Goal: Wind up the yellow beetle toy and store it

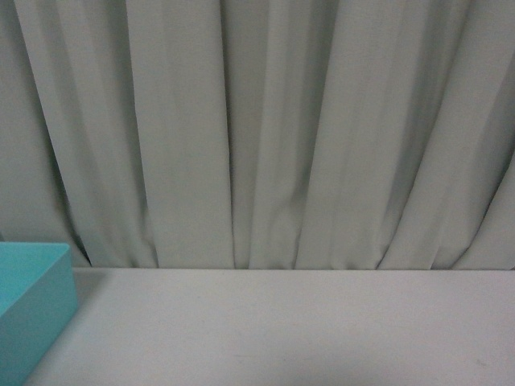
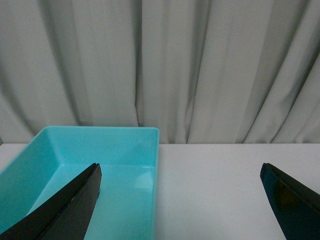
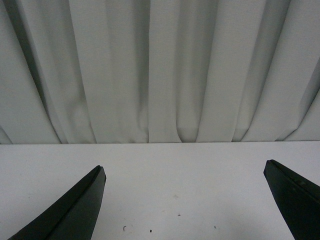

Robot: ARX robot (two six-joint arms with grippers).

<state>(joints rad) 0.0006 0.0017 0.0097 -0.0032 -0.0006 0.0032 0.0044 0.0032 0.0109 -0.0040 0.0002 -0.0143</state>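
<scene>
Left gripper [image 2: 180, 200] hangs over the turquoise bin [image 2: 125, 137], jaws wide apart and empty, likely because that bin is the storage spot; right gripper [image 3: 184, 200] waits over bare white counter [image 3: 180, 170], jaws also spread, gripping nothing; yellow beetle toy appears in no view

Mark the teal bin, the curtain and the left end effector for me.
teal bin [image 2: 145, 131]: left wrist view, far rim.
curtain [image 1: 265, 129]: front view, middle folds.
left end effector [image 2: 180, 200]: left wrist view, midway between open fingertips.
</scene>
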